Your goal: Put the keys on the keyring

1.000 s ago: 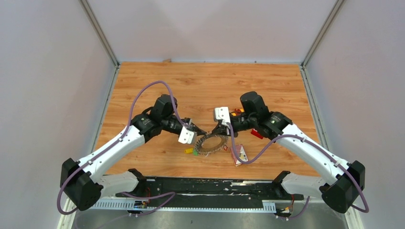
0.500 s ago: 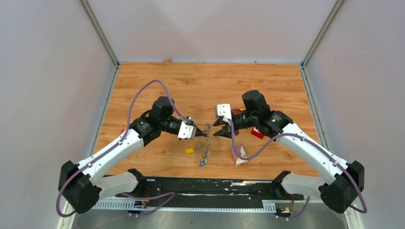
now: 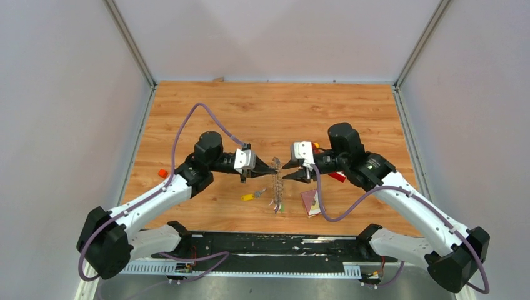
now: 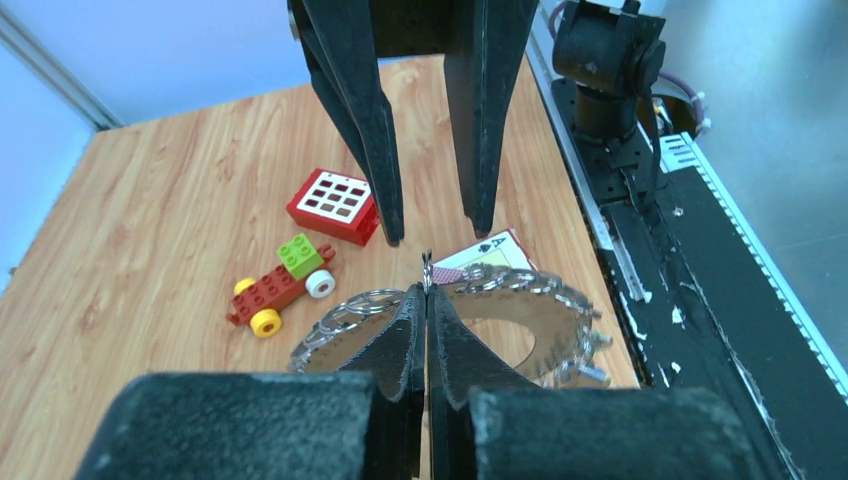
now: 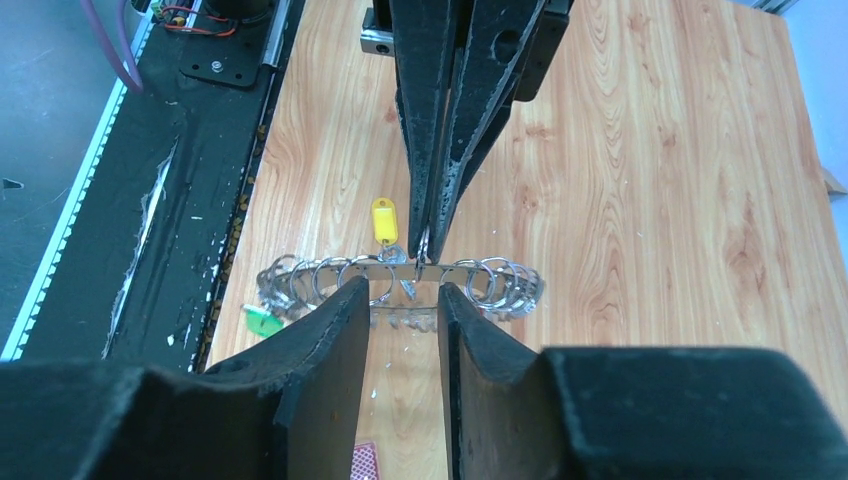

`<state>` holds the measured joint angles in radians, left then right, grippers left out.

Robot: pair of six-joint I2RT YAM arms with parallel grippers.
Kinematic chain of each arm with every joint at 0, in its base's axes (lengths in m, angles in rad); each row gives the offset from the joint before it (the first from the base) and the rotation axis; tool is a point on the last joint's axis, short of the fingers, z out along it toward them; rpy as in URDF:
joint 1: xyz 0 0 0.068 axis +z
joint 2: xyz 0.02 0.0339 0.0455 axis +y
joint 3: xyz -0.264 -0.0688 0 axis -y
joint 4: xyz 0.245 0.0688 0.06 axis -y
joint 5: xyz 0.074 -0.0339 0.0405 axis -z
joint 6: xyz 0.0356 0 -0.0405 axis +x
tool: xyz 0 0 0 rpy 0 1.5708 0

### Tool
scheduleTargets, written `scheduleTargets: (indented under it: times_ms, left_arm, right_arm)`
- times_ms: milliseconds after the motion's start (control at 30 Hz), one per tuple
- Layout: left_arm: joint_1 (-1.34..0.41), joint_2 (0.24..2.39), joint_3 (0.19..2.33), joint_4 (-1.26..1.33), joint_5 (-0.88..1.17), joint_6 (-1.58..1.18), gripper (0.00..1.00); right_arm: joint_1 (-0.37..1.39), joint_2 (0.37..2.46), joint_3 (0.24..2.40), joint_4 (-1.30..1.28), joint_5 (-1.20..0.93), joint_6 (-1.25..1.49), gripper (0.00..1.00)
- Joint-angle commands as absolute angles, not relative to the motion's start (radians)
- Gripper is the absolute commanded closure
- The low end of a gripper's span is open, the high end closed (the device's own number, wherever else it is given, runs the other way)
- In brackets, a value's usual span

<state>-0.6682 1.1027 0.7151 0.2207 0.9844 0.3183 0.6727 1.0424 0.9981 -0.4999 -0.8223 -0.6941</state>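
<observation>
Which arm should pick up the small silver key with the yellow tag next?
Left. The left gripper is shut on the large wire keyring packed with grey keys, holding it up. The right gripper hangs opposite, jaws apart and empty, so it looks ready to take over the keyring, freeing the left to fetch the yellow-tagged key.

keyring [image 3: 277, 187] between left fingers [image 3: 265, 169] and right fingers [image 3: 294, 164] | key [image 3: 249, 197] left of keyring | card [image 3: 310, 201] right of keyring

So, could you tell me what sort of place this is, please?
Probably a robot lab test cell: a wooden table boxed in by plain white panels, a left arm and right arm on a black rail, and props such as a toy car, a card and a keyring.
</observation>
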Motion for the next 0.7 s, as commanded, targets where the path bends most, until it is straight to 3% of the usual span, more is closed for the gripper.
scheduleTargets:
  times_ms: [0, 667]
  left_arm:
    - [-0.671, 1.103, 0.702, 0.453, 0.995, 0.164, 1.00]
    - [-0.670, 1.117, 0.648, 0.604, 0.996, 0.060, 1.00]
  right_arm:
    - [0.670, 1.034, 0.978, -0.440, -0.832, -0.699, 0.69]
    - [0.670, 1.065, 0.991, -0.390, -0.804, -0.642, 0.78]
